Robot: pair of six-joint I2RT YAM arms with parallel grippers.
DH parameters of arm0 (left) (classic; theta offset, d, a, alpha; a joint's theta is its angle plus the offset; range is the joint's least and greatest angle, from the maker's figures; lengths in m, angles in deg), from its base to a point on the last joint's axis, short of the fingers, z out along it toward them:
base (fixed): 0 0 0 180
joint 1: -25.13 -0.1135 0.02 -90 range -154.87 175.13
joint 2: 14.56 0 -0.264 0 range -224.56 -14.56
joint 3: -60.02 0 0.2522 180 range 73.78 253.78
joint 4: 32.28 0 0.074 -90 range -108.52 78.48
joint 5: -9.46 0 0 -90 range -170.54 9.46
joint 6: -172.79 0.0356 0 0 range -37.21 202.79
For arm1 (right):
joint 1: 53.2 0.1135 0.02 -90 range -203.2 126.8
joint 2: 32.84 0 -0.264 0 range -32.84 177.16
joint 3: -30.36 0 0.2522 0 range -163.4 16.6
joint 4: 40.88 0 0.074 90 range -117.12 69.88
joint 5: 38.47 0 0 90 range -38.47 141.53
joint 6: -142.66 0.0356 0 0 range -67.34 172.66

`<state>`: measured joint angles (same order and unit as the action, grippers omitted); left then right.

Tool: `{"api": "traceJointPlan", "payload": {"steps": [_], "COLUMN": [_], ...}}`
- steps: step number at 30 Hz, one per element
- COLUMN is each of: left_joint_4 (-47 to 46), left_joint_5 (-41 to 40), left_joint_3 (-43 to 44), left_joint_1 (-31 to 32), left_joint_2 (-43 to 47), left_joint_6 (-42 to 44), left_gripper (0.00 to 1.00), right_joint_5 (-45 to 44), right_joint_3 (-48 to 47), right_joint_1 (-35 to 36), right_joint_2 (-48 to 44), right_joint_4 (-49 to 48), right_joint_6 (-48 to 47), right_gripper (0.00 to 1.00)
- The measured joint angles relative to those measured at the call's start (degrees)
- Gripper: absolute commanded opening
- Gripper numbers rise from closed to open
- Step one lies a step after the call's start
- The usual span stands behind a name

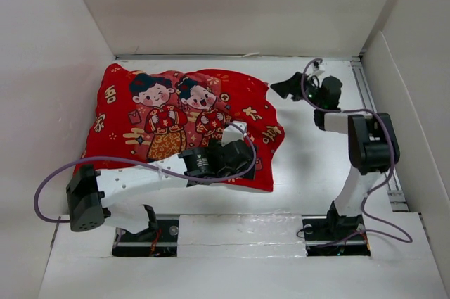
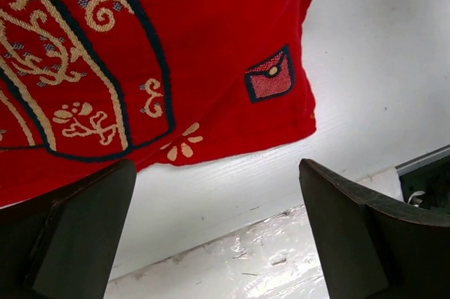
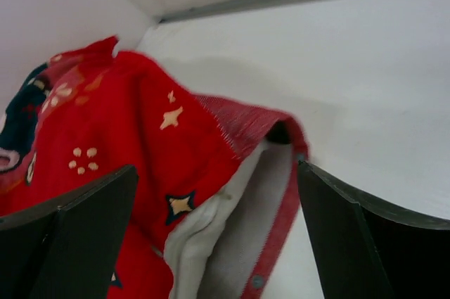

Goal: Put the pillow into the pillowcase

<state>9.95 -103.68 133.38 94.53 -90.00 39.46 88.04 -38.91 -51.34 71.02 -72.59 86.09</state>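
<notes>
The red pillowcase (image 1: 176, 116) with its two cartoon figures lies plump on the left half of the table. The white pillow (image 3: 186, 250) is inside it and shows only at the open right end. My left gripper (image 1: 242, 158) is open and empty above the case's near right part. In the left wrist view its jaws (image 2: 218, 172) stand wide over bare table just off the pillowcase's (image 2: 176, 53) near hem. My right gripper (image 1: 283, 88) is open and empty beside the far right corner. Its jaws (image 3: 216, 179) frame the pillowcase's (image 3: 133, 123) opening.
White walls (image 1: 63, 67) enclose the table on the left, back and right. A metal rail (image 1: 376, 123) runs along the right side. A shiny taped strip (image 2: 267, 257) lines the near edge. Snap buttons (image 3: 258, 281) sit on the case's open hem.
</notes>
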Motion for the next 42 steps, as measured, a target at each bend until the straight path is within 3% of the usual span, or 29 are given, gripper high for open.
{"api": "traceJointPlan", "payload": {"steps": [7, 10, 12, 13, 14, 17, 22, 23, 24, 25, 26, 28, 31, 35, 37, 40, 41, 42], "left_joint_4": [-1.0, -1.3, -1.4, -1.5, -1.5, -2.1, -2.6, -2.6, -2.9, -3.4, -4.0, -4.6, -5.4, -9.1, -10.8, -13.1, -13.7, -14.1], "left_joint_5": [0.7, 0.8, 0.9, 0.9, 0.9, 0.9, 0.5, 0.3, 0.1, -0.3, -0.8, -2.4, -4.6, -4.5, -4.5, -3.5, -3.0, -2.6], "left_joint_3": [0.0, -0.4, -0.8, -1.0, -1.1, -1.7, -2.8, -2.8, -2.8, -2.8, -2.8, -2.2, 0.3, 1.7, 1.8, 1.8, 1.8, 1.8], "left_joint_1": [0.0, 0.0, 0.0, 0.0, 0.0, 0.0, 0.0, 0.0, 0.0, 0.0, 0.0, 0.0, -1.9, -9.0, -12.8, -18.1, -20.3, -22.6], "left_joint_2": [0.3, 0.8, 1.6, 2.0, 2.5, 3.5, 3.5, 3.3, 3.0, 2.4, 1.7, -0.6, -5.6, -10.9, -12.9, -16.2, -17.4, -18.6], "left_joint_6": [0.0, 0.0, 0.0, 0.2, 0.2, 0.5, 0.9, 1.1, 1.2, 1.4, 1.6, 1.9, 2.0, 2.1, 1.9, -0.2, -1.3, -2.4], "left_gripper": [1.00, 1.00, 1.00, 1.00, 1.00, 1.00, 1.00, 1.00, 1.00, 1.00, 1.00, 1.00, 1.00, 1.00, 1.00, 1.00, 1.00, 1.00], "right_joint_5": [6.0, 6.1, 5.7, 5.4, 5.0, 3.6, 0.0, -0.2, -0.3, -0.3, 0.2, 0.9, -1.9, -3.9, -2.4, 0.3, 1.3, 1.8], "right_joint_3": [-3.7, -5.7, -5.7, -5.9, -5.9, -5.9, -6.0, -6.3, -7.3, -8.8, -10.6, -15.2, -15.0, -11.3, -11.7, -12.3, -12.1, -11.8], "right_joint_1": [7.6, 9.9, 9.9, 9.4, 8.6, 6.1, 0.4, -1.2, -2.9, -4.5, -6.0, -8.4, -10.3, -9.5, -9.1, -8.6, -8.5, -8.4], "right_joint_2": [15.0, 17.8, 17.7, 17.4, 16.9, 14.4, 8.4, 7.9, 7.9, 8.4, 9.3, 11.8, 11.1, 7.5, 7.6, 9.5, 10.2, 10.8], "right_joint_4": [-6.6, -7.0, -8.2, -8.5, -8.4, -5.8, 0.9, 1.8, 3.0, 4.8, 6.6, 9.3, 10.3, 11.4, 11.1, 7.5, 6.2, 4.7], "right_joint_6": [5.9, 7.0, 7.3, 7.5, 7.7, 6.8, 2.2, 1.6, 1.0, 0.5, 0.2, -1.0, -1.6, -2.8, -2.8, -0.5, 0.0, 1.2], "right_gripper": [1.00, 0.74, 0.13, 0.00, 0.00, 0.04, 0.01, 0.07, 0.19, 0.68, 0.92, 1.00, 1.00, 1.00, 0.83, 0.25, 0.09, 0.01]}}
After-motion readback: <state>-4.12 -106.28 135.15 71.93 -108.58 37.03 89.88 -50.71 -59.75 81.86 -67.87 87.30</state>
